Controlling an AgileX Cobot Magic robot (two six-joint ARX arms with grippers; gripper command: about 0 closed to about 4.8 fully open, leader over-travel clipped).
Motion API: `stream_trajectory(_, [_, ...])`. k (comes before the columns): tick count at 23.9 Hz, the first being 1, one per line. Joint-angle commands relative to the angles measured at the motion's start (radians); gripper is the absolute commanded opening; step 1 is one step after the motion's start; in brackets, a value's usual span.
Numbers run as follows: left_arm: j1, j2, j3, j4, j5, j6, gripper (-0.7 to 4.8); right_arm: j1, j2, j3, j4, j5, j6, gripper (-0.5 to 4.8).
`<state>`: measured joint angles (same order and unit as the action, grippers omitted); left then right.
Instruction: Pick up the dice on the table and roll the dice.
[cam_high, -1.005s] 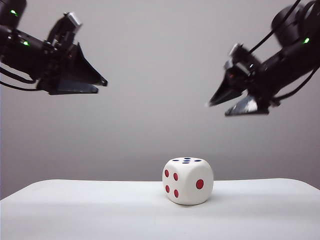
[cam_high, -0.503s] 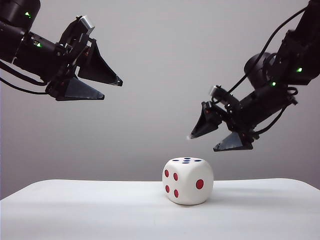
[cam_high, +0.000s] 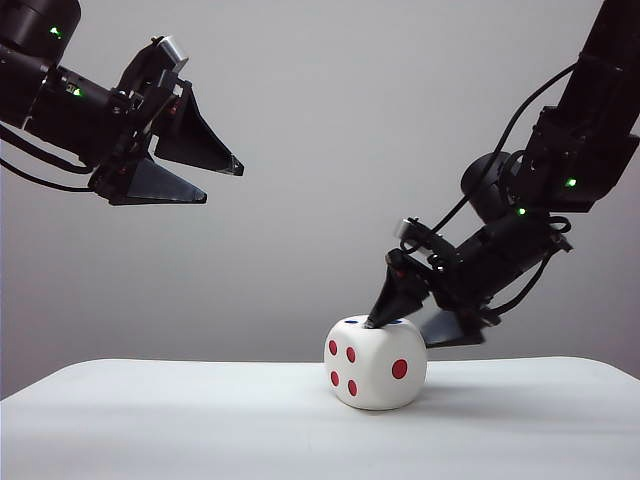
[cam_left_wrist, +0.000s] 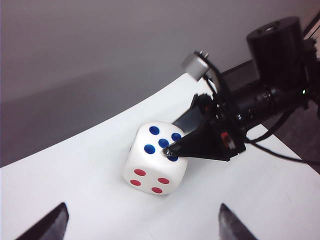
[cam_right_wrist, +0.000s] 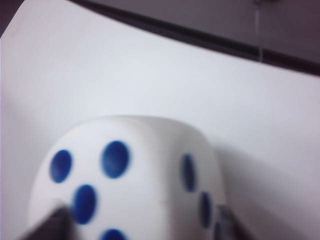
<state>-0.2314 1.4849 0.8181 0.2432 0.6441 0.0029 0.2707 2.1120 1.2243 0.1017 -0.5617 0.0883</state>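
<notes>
1. One dice (cam_high: 376, 362) sits lower centre on the table (cam_high: 150, 420).
2. Right gripper (cam_high: 405, 325) straddles its top, jaws spread, not clamped, set to grasp.
3. Left gripper (cam_high: 218, 180) hangs upper left, wide, clear.

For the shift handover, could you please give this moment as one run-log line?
dice: on table, not lifted | right claw: open, one tip on dice top | left claw: open, raised clear

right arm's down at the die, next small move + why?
Probably close the right gripper on the dice. Its jaws stand open around the cube: one fingertip rests at the top blue-pip face, the other sits behind the far side, and the dice sits flat on the table. The left gripper hangs open, high and clear.
</notes>
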Motion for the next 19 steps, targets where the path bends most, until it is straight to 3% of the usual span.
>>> stream_trajectory(1, [-0.001,-0.003,0.002,0.005,0.004,-0.003,3.85,0.005,0.004,0.002,0.017,0.014,-0.002,2.07])
stream_trajectory(2, [-0.001,-0.002,0.002,0.005,0.005,-0.003,3.85,0.005,0.004,0.002,0.024,0.013,-0.002,2.01])
stream_trajectory(5, [-0.001,-0.002,0.002,0.005,0.004,-0.003,3.85,0.005,0.002,0.008,0.029,0.009,0.012,1.17])
stream_trajectory(15, [-0.001,-0.003,0.003,0.005,0.013,-0.024,3.85,0.003,-0.111,0.141,-0.202,-0.047,0.023,1.17])
stream_trajectory(19, [-0.001,-0.005,0.003,0.037,0.097,-0.077,3.81,0.003,-0.204,0.141,-0.293,-0.047,0.008,1.17])
